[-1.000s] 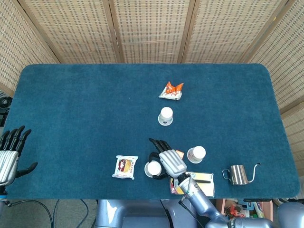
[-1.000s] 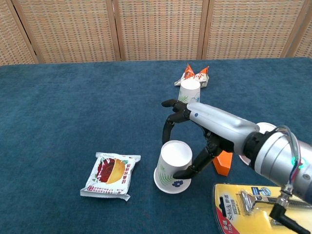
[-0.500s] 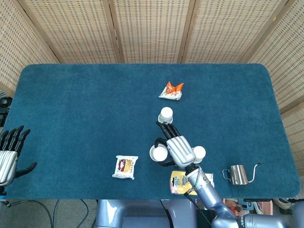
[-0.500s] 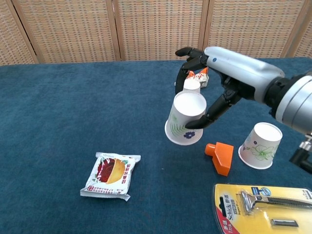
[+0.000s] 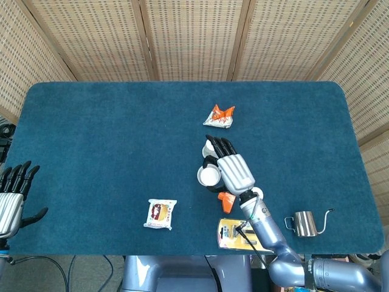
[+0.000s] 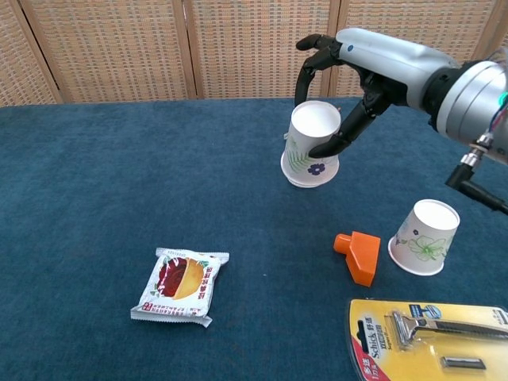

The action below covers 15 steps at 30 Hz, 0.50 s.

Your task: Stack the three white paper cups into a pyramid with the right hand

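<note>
- Carrying one white paper cup [image 6: 313, 146] mouth-down above the counter [image 6: 119, 175], our right robot hand [image 6: 361, 70] pinches it between thumb and fingers — clear of the cloth.
- We see a second cup [image 6: 425, 237] standing inverted below and to the right of that hand, just beside an orange block [image 6: 359, 255].
- We find the third cup [image 5: 208, 149] mostly hidden under the fingertips in the head view.
- Judging by this, no base pair is set yet — the pyramid is barely begun.
- Our left robot hand [image 5: 12, 198] rests spread and empty.

Your right robot hand [image 5: 234, 171] holds a white paper cup [image 5: 207, 176] just below the orange snack packet [image 5: 219, 116]; your left robot hand [image 5: 12, 198] rests far left of it.
</note>
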{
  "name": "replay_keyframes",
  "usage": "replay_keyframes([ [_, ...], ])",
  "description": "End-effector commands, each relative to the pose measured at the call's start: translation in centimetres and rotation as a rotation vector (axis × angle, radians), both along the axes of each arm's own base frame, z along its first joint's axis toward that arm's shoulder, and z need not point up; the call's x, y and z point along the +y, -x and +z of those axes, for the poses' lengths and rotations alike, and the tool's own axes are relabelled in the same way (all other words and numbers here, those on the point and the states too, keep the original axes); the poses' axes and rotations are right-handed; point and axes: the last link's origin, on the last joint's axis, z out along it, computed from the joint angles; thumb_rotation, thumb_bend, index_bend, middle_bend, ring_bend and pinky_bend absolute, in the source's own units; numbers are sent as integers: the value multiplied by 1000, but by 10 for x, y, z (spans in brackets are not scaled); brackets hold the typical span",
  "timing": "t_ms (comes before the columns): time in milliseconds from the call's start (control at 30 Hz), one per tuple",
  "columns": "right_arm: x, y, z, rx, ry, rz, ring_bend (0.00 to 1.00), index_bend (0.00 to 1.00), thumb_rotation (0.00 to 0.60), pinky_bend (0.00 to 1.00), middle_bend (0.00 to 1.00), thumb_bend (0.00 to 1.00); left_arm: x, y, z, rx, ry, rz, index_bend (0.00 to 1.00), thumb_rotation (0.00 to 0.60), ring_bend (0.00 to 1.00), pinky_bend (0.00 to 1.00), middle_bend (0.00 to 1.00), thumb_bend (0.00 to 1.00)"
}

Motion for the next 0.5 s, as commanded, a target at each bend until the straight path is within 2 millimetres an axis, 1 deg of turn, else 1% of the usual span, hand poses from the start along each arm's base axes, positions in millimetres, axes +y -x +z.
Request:
replay_keyframes([
  [33,-11,-2,0,16,8,-2,0,522,600,0,18,12,1,0,0,2,-1,4,0,600,0,0,0,196],
  [200,-31,0,-3,44,15,-22,0,522,600,0,18,12,2,2,-2,9,-1,12,0,600,0,0,0,195],
  [300,-48,7,-3,60,29,-52,0,522,600,0,19,12,4,3,-2,16,-4,20,0,600,0,0,0,196],
  [500,-68,21,-2,93,49,-95,0,522,600,0,19,12,5,3,-3,20,-10,21,0,600,0,0,0,195],
])
